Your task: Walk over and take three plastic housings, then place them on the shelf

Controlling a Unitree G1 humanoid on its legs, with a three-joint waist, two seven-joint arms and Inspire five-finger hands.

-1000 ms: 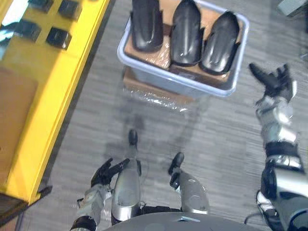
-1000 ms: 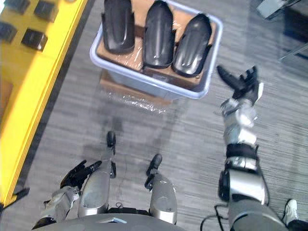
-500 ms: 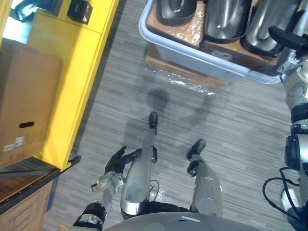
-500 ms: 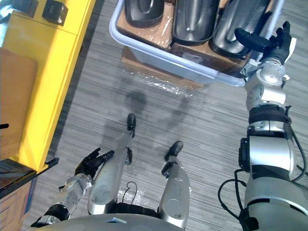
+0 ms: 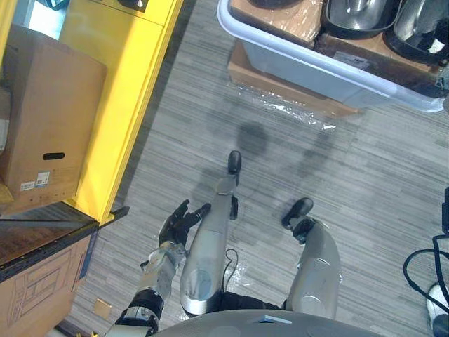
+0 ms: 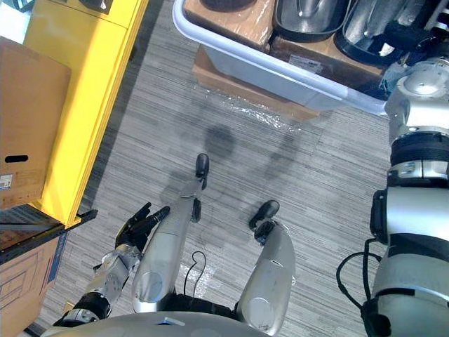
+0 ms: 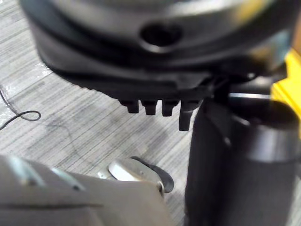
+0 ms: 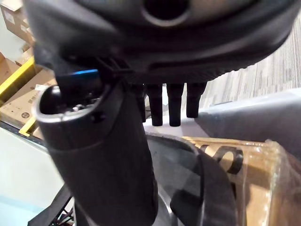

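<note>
Several glossy black plastic housings (image 5: 354, 14) stand side by side in a pale grey bin (image 5: 316, 67), on cardboard wrapped in film. My right hand (image 8: 101, 160) is open, reaching over the bin's right end. Its straight fingers (image 8: 164, 101) are starting to close on the rightmost housing (image 8: 197, 188). My left hand (image 5: 179, 223) hangs low by my side, open and holding nothing, above the grey floor. A yellow shelf (image 5: 119, 91) runs along the left.
The bin rests on a flat cardboard box (image 5: 280, 78) with clear film spilling onto the floor. A large cardboard box (image 5: 49, 133) sits on the yellow shelf, and another (image 5: 35, 281) stands below it at the lower left.
The camera has moved closer, so the bin has shifted to the top of the view. My right hand has gone from beside the bin to over its right end.
</note>
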